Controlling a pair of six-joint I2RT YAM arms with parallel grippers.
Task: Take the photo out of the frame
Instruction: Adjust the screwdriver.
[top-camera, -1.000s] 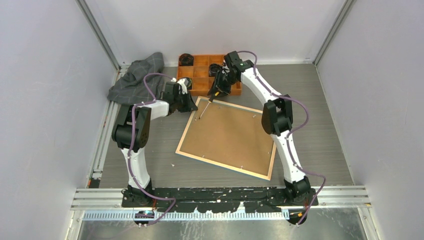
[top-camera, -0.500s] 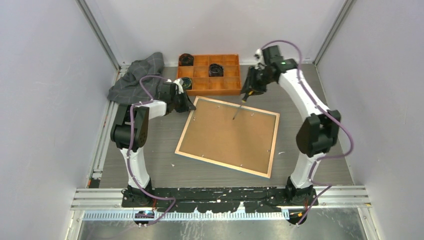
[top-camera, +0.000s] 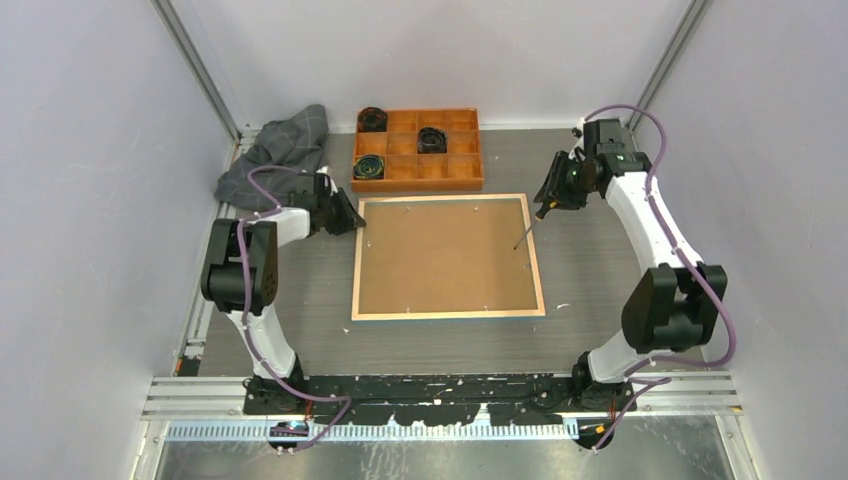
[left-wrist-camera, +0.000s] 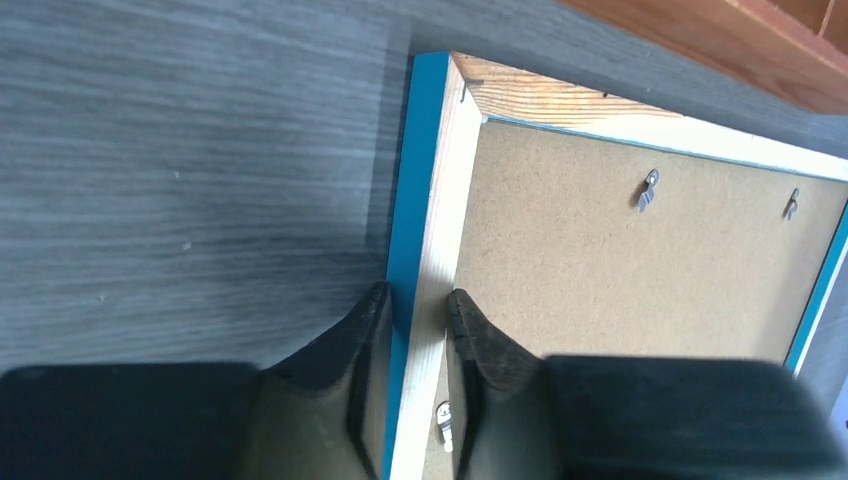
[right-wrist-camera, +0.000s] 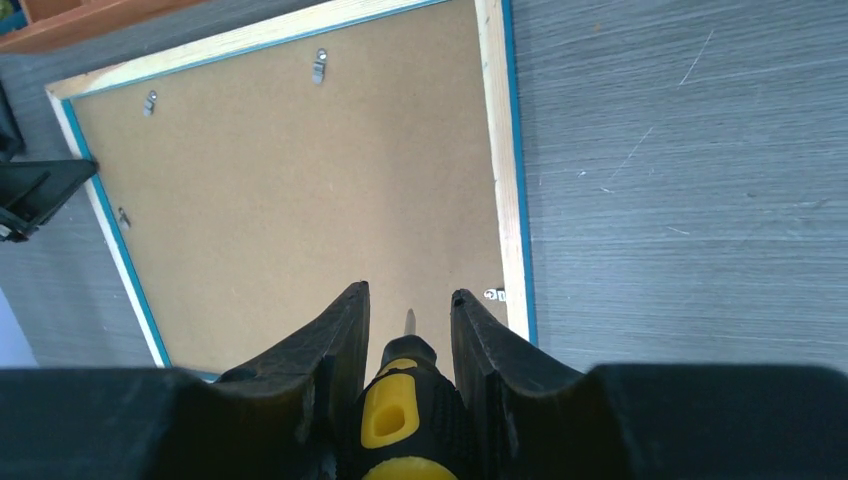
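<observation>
Top view: the frame (top-camera: 447, 314) lies face down between the hands, the photo presumably hidden beneath the backing board (top-camera: 445, 255). Left wrist: the left gripper (left-wrist-camera: 418, 300) is clamped on its rim. Right wrist: the right gripper (right-wrist-camera: 408, 298) grips a screwdriver (right-wrist-camera: 395, 400). Lower its tip onto the clip (right-wrist-camera: 494, 295) just rightward while the other hand steadies the frame. Grey wood-grain table (right-wrist-camera: 680, 150); pale walls (top-camera: 90, 200) stand close around.

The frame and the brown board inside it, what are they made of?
The frame looks like wood: its pale back rim shows grain lines, and its outer edge is painted bright blue. The backing board looks like pressed fibreboard, as it is flat, matte brown and finely speckled. Its small clips look like metal, since they shine.
</observation>
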